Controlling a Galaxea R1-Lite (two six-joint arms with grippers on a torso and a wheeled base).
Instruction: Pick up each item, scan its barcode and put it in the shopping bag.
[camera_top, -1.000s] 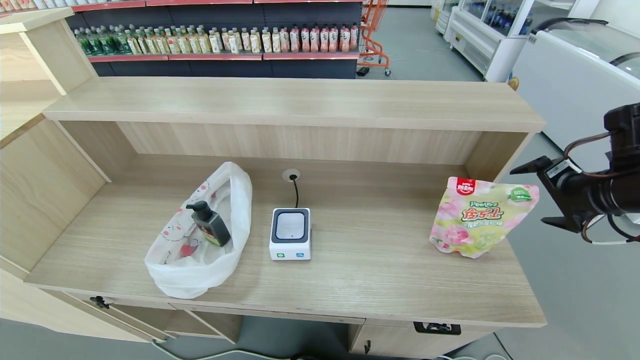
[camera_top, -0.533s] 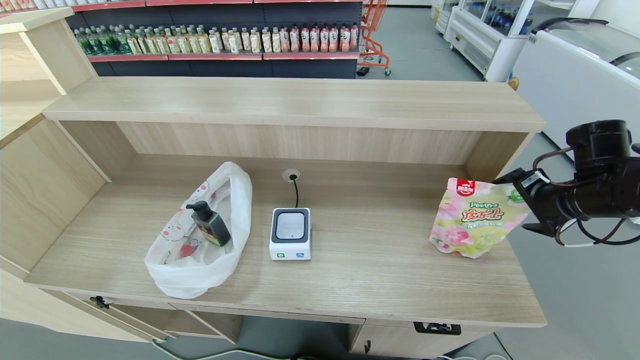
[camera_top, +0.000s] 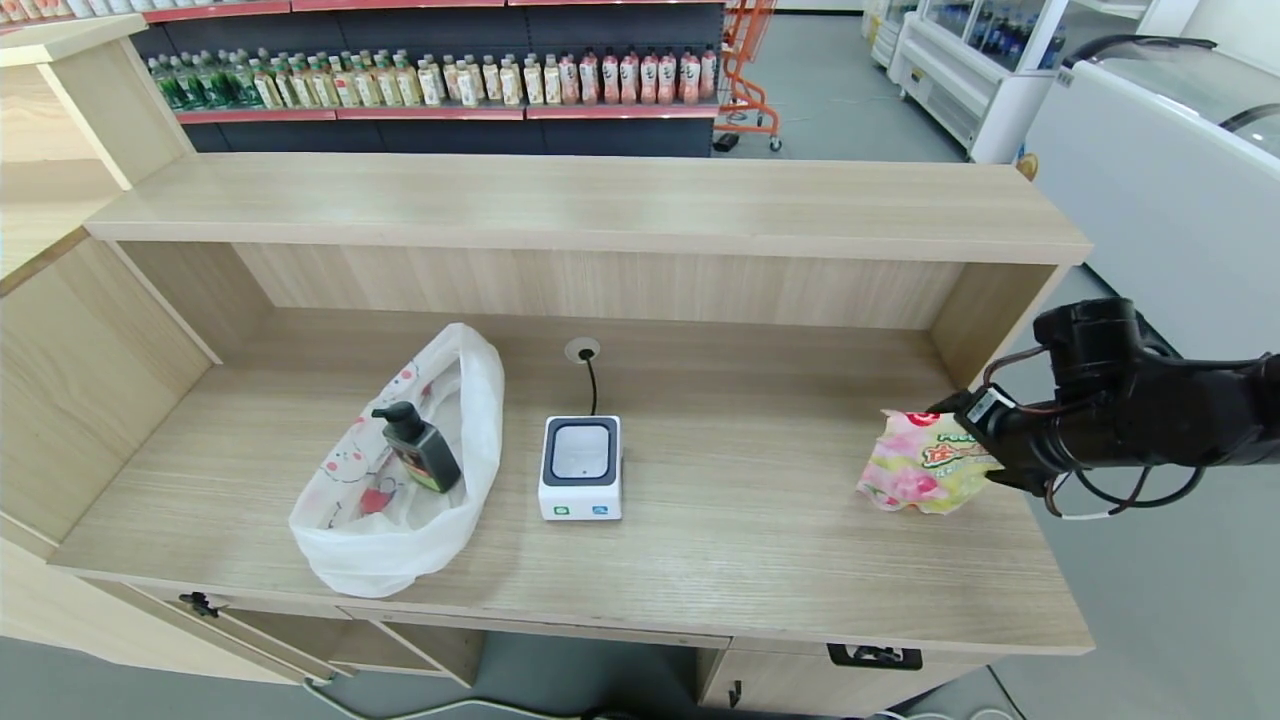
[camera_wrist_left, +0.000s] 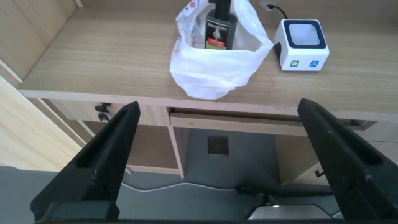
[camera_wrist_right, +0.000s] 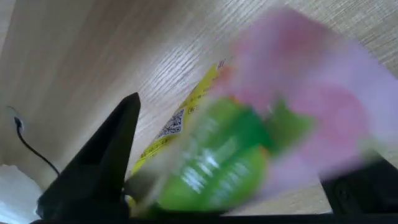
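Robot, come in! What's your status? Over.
Left gripper open, off the counter. Right gripper jaws open astride snack pouch, pouch on counter. Bare counter from pouch to scanner.

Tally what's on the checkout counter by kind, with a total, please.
Shopping bag: 1
Pump bottle, standing in the bag: 1
Barcode scanner: 1
Snack pouch: 1
Total: 4

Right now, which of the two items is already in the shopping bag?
The dark pump bottle; the pink pouch is on the counter at the right gripper.
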